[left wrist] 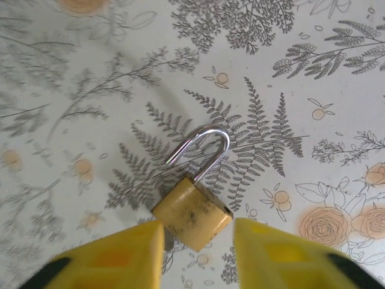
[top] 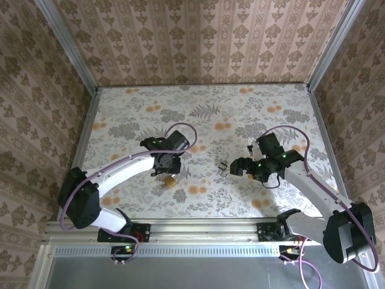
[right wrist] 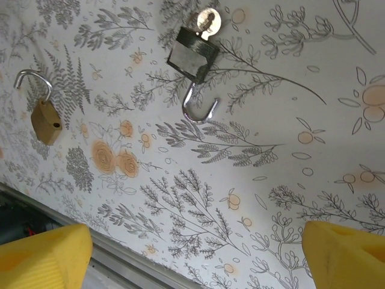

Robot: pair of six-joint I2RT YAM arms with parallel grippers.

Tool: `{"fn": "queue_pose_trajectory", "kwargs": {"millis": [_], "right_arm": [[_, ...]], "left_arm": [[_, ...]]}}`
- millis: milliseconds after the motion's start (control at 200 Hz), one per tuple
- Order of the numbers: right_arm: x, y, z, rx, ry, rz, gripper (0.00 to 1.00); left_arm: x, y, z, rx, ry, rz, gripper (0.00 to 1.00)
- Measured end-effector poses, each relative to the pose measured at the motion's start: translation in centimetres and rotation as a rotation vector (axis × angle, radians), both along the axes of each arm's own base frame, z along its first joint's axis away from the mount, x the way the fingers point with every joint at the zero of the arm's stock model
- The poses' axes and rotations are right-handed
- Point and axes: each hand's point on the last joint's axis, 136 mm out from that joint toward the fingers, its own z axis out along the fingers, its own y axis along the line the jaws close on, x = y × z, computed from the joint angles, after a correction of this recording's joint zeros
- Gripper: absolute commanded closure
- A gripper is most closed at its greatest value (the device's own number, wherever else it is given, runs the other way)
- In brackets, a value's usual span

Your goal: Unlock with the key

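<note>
Grasping looked to be the step in hand. The left claw [left wrist: 198,232] stood apart, hovering above the brass padlock [left wrist: 192,214] unclamped. The right claw [right wrist: 195,232] gaped wide. The key [right wrist: 209,20] sat in a dark lock [right wrist: 192,54], right of the brass padlock on the surface [right wrist: 271,150]. The next move called for clamping the padlock, then fetching the key.

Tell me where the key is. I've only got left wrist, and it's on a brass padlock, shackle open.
Observer: Right wrist has it: the key is stuck in a second, grey padlock.
Operator: Where's that from the brass one?
Observer: Top view: to the right of the brass padlock, well apart.
Operator: Anything held on that side?
Observer: No. The right tool is open wide, nothing between its fingers.
</note>
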Motion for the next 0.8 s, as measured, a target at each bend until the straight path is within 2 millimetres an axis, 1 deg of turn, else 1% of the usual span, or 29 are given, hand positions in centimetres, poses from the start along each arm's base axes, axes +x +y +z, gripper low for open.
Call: {"fn": "queue_pose_trajectory", "kwargs": {"millis": [100, 165, 215, 285, 345, 465, 620, 710, 800], "right_arm": [[-0.6, 0.3, -0.6, -0.005, 0.02, 0.002, 0.1], [-1.0, 1.0, -1.0, -0.024, 0.023, 0.03, 0.1], [-1.2, 1.5, -1.5, -0.051, 0.029, 0.056, 0.13], [-1.4, 2.0, -2.5, -0.105, 0.056, 0.08, 0.19], [-1.1, 2.1, -3.5, -0.156, 0.08, 0.087, 0.21], [0.4, 2.2, -4.6, -0.248, 0.091, 0.092, 0.21], [3.2, 3.4, -4.6, -0.323, 0.079, 0.098, 0.22], [4.8, 4.4, -4.7, -0.347, 0.079, 0.097, 0.23], [6.3, 5.1, -5.2, -0.383, 0.09, 0.089, 0.27]], "left_arm": [[0.0, 0.5, -2.2, -0.09, 0.076, 0.035, 0.7], [0.2, 0.7, -3.3, -0.153, 0.108, 0.058, 0.7], [0.4, 0.8, -3.9, -0.199, 0.124, 0.075, 0.71], [0.7, 1.1, -4.8, -0.25, 0.137, 0.101, 0.71], [0.7, 1.2, -5.3, -0.283, 0.142, 0.11, 0.71], [0.3, 0.8, -6.3, -0.334, 0.144, 0.108, 0.72], [-0.4, 0.9, -7.2, -0.398, 0.126, 0.139, 0.73], [-0.8, 1.1, -7.5, -0.438, 0.114, 0.167, 0.73], [-1.2, 1.3, -7.2, -0.47, 0.096, 0.196, 0.71]]}}
